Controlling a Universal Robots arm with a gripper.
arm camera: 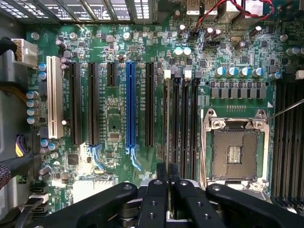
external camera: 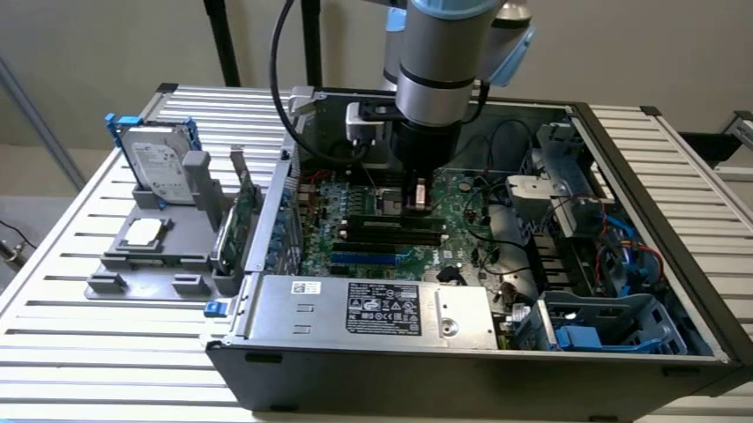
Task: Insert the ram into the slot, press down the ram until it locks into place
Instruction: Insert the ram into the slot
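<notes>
My gripper (external camera: 414,201) reaches down into the open computer case, over the bank of black memory slots (external camera: 389,231). In the wrist view its two black fingers (arm camera: 161,175) stand close together, shut on the ram (arm camera: 166,118). The ram is seen edge-on as a thin strip running along the outermost black slot, the one farthest from the silver processor socket. The other parallel slots (arm camera: 185,123) beside it hold nothing. I cannot tell whether the ram's lower edge is seated in the slot or just above it.
The silver processor socket (arm camera: 235,152) lies next to the slots. A blue slot (arm camera: 130,104) and a white slot (arm camera: 53,97) lie on the other side. A power supply (external camera: 376,308) and drive cage (external camera: 612,326) crowd the case. Outside, a grey fixture (external camera: 147,256) holds a hard drive (external camera: 159,167) and a green expansion card (external camera: 245,220).
</notes>
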